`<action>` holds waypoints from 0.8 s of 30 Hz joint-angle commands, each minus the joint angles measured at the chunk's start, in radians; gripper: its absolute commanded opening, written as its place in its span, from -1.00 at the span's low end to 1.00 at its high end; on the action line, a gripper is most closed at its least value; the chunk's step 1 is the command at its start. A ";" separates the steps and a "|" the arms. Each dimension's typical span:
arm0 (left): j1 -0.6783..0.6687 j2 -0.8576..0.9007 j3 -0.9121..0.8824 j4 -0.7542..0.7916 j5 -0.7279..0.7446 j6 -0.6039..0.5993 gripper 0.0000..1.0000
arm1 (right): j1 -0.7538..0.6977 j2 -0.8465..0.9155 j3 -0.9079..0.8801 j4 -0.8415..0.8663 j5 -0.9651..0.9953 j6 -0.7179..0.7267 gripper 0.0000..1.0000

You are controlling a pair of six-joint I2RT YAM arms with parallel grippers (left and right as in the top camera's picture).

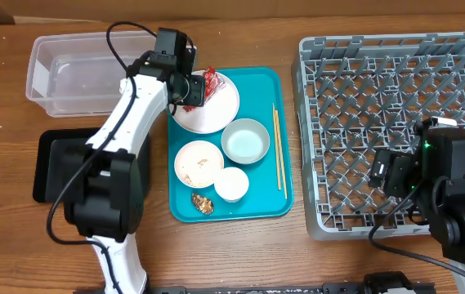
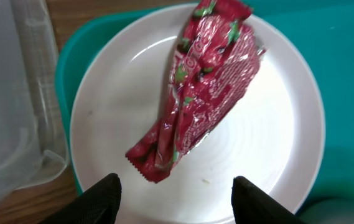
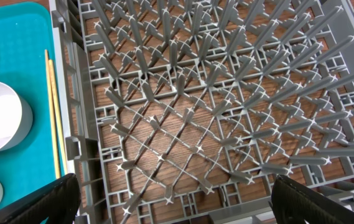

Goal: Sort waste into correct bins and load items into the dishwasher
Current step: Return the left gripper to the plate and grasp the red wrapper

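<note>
At the far left a clear rectangular plastic tub [image 1: 81,72] with rounded corners sits on the wood-grain table [image 1: 3,245]. Just in front of it is a flat black rectangular tray [image 1: 48,163] with a low rim, partly hidden under the white left arm. The left gripper [image 2: 175,194] hovers low over a large round white plate [image 2: 270,137], smooth and glossy. Its dark fingers are spread and pinch nothing. The crumpled red wrapper [image 2: 204,87], shiny creased foil, lies on the plate with its near end just ahead of the fingertips.

The plate rests on a teal plastic serving tray [image 1: 261,90]. Beside it on the tray are a pale grey-blue bowl [image 1: 245,140], a white bowl [image 1: 198,162] speckled inside, a white cup [image 1: 232,184], a small brown food scrap [image 1: 203,202] and thin wooden chopsticks [image 1: 279,151] laid straight along the right side.

Further right stands the square grey plastic dish rack [image 1: 363,73], with a lattice base and upright pegs. The right gripper [image 3: 173,199] is above it, jaws wide apart and holding nothing.
</note>
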 commanded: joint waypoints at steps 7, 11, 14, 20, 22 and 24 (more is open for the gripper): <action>-0.002 0.093 -0.006 0.014 0.000 0.019 -0.38 | -0.004 -0.003 0.023 0.002 0.009 0.004 1.00; -0.002 0.092 -0.006 0.024 -0.001 0.019 -0.78 | -0.004 -0.003 0.023 0.002 0.009 0.004 1.00; -0.002 0.092 -0.006 0.024 -0.001 0.019 -0.92 | -0.004 -0.003 0.023 0.002 0.010 0.004 1.00; -0.002 0.086 0.025 -0.002 -0.001 0.018 -0.92 | -0.004 -0.003 0.023 0.002 0.010 0.004 1.00; -0.002 0.072 0.053 -0.032 -0.001 0.015 -0.92 | -0.004 -0.003 0.023 0.002 0.010 0.004 1.00; -0.002 0.050 0.094 -0.067 -0.001 0.015 -0.92 | -0.004 -0.003 0.023 0.002 0.010 0.004 1.00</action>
